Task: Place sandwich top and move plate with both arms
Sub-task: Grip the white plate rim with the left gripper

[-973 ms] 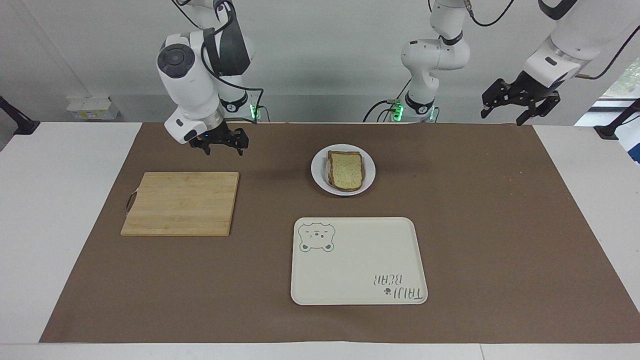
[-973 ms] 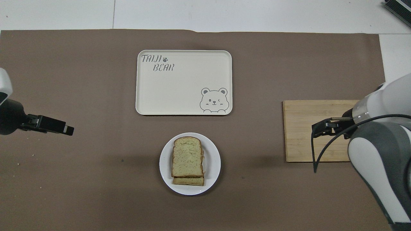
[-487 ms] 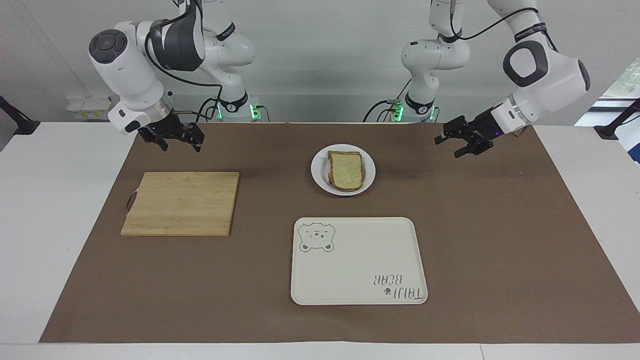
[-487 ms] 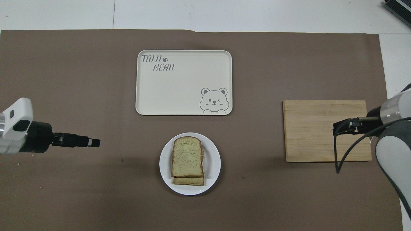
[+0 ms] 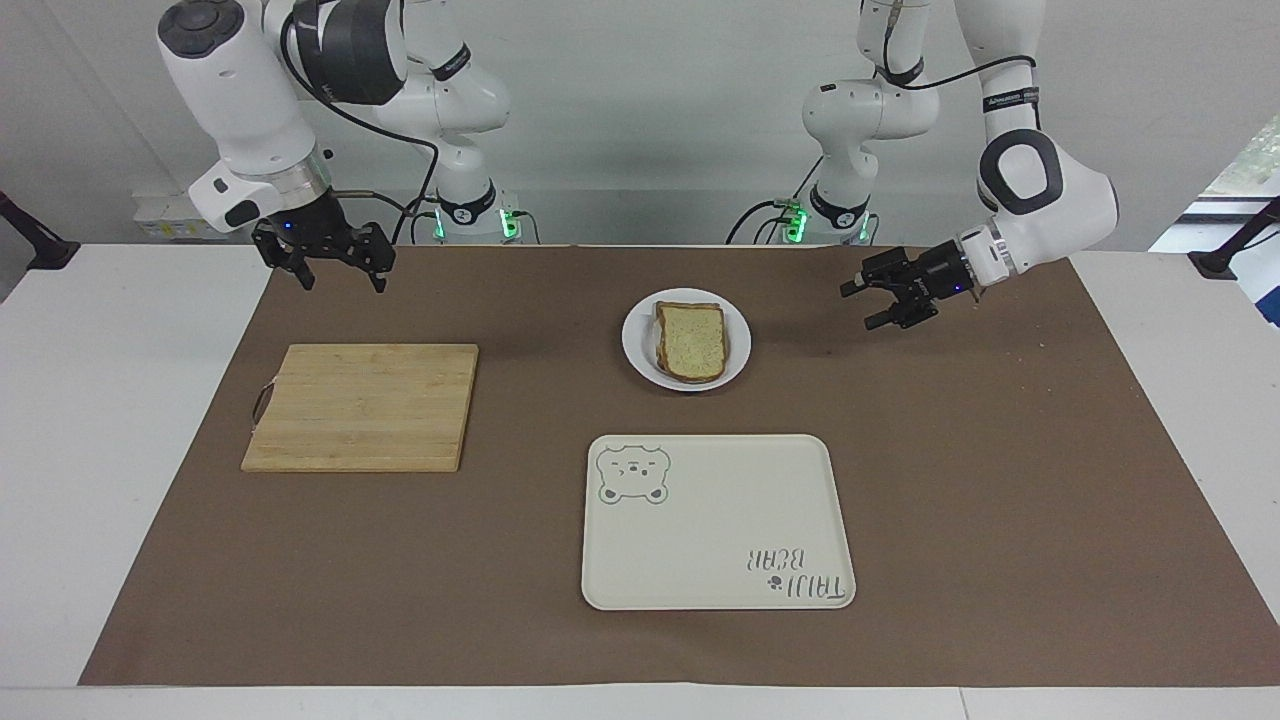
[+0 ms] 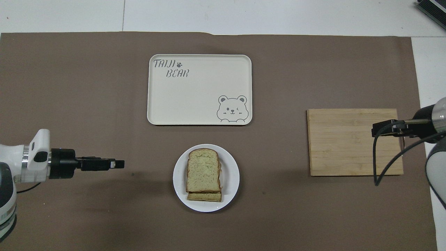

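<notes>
Our left tool (image 5: 868,303) (image 6: 118,164) hangs in the air over the brown mat (image 5: 1000,480) (image 6: 69,87), level with the plate and pointing toward it from the left arm's end of the surface. Its two fingers stand apart with nothing between them, so it is released. It is near the plate but clearly apart from it.

Our right tool (image 5: 338,268) (image 6: 378,129) hangs above the wooden cutting board (image 5: 362,407) (image 6: 348,143). Its fingers point down and are spread, with nothing gripped, so it too is released. It is raised well clear of the board.

Between the two tools sits the white plate (image 5: 638,345) (image 6: 232,174), flat on the mat and close to the robots. On it lies the sandwich top (image 5: 692,341) (image 6: 204,169), a plain speckled bread slice with a brown crust. It rests on another slice, whose edge shows at the side toward the robots. The stack lies inside the plate's rim.

Farther from the robots than the plate lies a cream tray (image 5: 716,521) (image 6: 198,89) with a bear drawing in one corner and the words TAIJI BEAR in the corner diagonally across. The tray and the plate are near each other but not touching. The cutting board lies toward the right arm's end of the surface, well apart from both.
</notes>
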You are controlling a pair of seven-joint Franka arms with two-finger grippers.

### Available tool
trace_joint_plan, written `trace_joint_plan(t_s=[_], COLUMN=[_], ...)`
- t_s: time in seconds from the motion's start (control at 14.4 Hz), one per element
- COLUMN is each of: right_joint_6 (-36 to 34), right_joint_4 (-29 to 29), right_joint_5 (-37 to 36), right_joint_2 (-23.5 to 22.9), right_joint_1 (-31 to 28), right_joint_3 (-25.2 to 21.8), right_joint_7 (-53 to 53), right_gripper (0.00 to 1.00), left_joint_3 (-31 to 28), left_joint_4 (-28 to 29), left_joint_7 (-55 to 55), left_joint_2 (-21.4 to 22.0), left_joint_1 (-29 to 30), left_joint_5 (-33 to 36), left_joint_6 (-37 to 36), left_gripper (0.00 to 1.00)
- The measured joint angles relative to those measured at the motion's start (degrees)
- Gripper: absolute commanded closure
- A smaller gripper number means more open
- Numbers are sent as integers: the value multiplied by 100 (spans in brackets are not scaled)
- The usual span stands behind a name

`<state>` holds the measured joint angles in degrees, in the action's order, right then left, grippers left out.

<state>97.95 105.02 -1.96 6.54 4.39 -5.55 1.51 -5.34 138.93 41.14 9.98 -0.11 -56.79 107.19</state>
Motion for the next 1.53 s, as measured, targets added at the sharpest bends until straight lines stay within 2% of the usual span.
trace_joint_plan(t_s=[0.42, 0.63, 0.76, 0.9, 1.25, 1.32, 1.39, 1.53], right_joint_6=[-288, -953, -1290, -1414, -1463, -1464, -1464, -1463], right_joint_4=[-319, -907, -1240, -1387, -1381, -1355, -1332, -1345], right_joint_5=[0, -1, -4, -23, -46, -46, -48, -54], right_joint_2=[30, 145, 219, 242, 290, 293, 274, 192], right_joint_1=[0, -4, -11, -28, -28, -27, -26, -26], right_joint_3=[2, 3, -27, -61, -79, -75, -66, -58], right_joint_7=[0, 0, 0, 0, 0, 0, 0, 0], right_gripper=[0, 0, 0, 0, 0, 0, 0, 0], left_joint_3=[66, 85, 94, 108, 109, 109, 113, 118], left_joint_4=[389, 408, 421, 460, 505, 506, 509, 536], left_joint_7=[385, 521, 582, 868, 1564, 1586, 1587, 1587], left_joint_2=[-201, -399, -535, -728, -1250, -1276, -1291, -1328], left_joint_1=[-159, -506, -843, -1088, -1229, -1305, -1415, -1652], left_joint_5=[-864, -1272, -1583, -1920, -2252, -2288, -2321, -2408], left_joint_6=[114, 316, 598, 786, 904, 965, 1065, 1245], left_gripper=[0, 0, 7, 20, 27, 32, 43, 51])
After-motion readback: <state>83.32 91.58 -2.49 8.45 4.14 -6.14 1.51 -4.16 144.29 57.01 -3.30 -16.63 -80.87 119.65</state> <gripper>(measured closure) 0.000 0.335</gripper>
